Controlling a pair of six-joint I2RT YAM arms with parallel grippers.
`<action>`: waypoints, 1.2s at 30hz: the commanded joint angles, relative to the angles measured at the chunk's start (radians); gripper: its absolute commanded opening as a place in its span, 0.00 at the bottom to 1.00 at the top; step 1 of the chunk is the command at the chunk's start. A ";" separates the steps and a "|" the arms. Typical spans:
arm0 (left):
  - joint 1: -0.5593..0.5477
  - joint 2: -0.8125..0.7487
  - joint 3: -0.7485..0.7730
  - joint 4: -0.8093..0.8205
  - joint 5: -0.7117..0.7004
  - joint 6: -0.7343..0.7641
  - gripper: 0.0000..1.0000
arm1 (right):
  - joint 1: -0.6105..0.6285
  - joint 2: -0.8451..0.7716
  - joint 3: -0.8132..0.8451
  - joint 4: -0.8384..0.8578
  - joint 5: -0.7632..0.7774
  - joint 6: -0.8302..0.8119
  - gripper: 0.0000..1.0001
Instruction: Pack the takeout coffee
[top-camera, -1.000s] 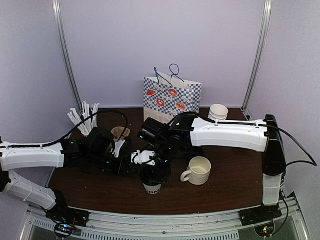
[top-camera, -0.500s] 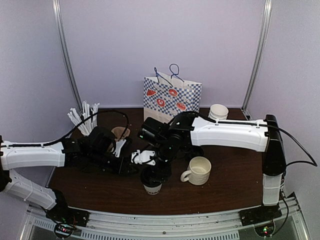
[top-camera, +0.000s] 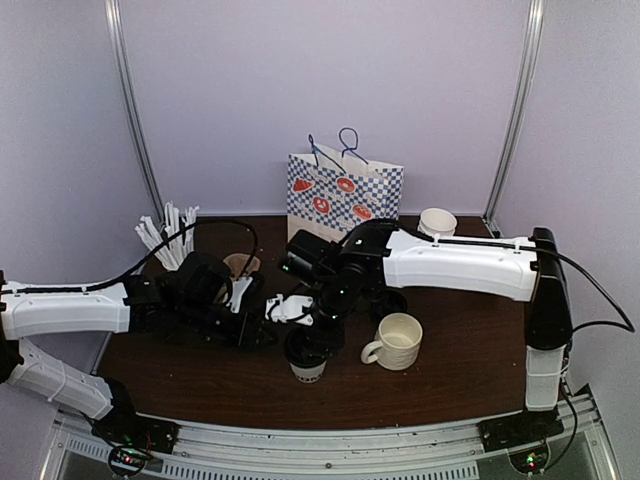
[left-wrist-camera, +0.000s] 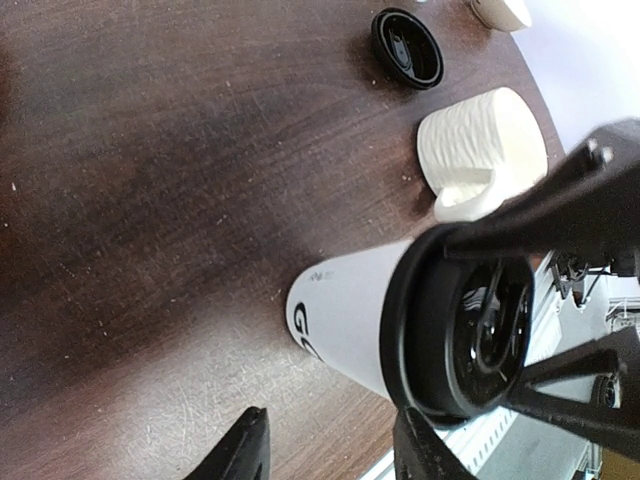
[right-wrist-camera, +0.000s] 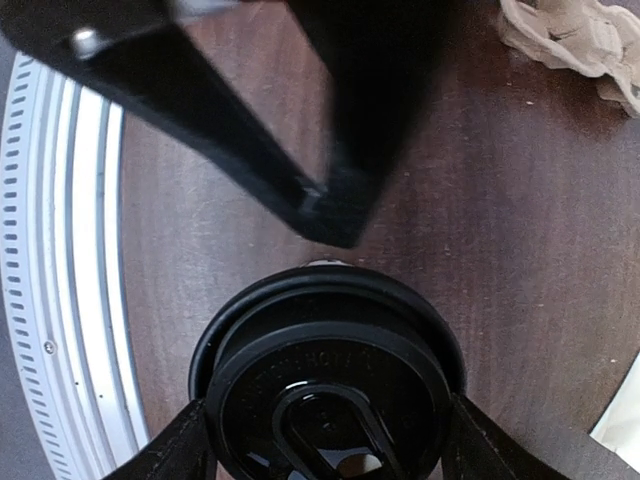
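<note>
My right jaws flank the top of the black-lidded paper cup (right-wrist-camera: 330, 400), close against its rim; I cannot tell whether they grip it. My left jaws stand parted and empty just beside it. The cup stands upright near the desk's (top-camera: 200, 385) front edge, left of the mug (top-camera: 398, 340).

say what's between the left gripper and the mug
The lidded paper cup, with the right gripper astride it; the top and left wrist views show this.

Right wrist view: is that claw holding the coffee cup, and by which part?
The fingers of the right gripper flank the black lid of the takeout cup at its rim; whether they grip it cannot be told. The left gripper holds nothing.
</note>
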 joint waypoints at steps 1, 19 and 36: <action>-0.002 -0.005 0.034 0.004 -0.007 0.013 0.45 | -0.097 -0.067 0.054 -0.019 0.039 0.000 0.72; -0.004 0.040 0.055 0.015 0.016 0.014 0.46 | -0.498 -0.251 -0.011 -0.053 0.061 0.013 0.72; -0.003 0.105 0.082 0.036 0.053 0.030 0.46 | -0.920 -0.537 -0.465 -0.092 0.067 -0.002 0.72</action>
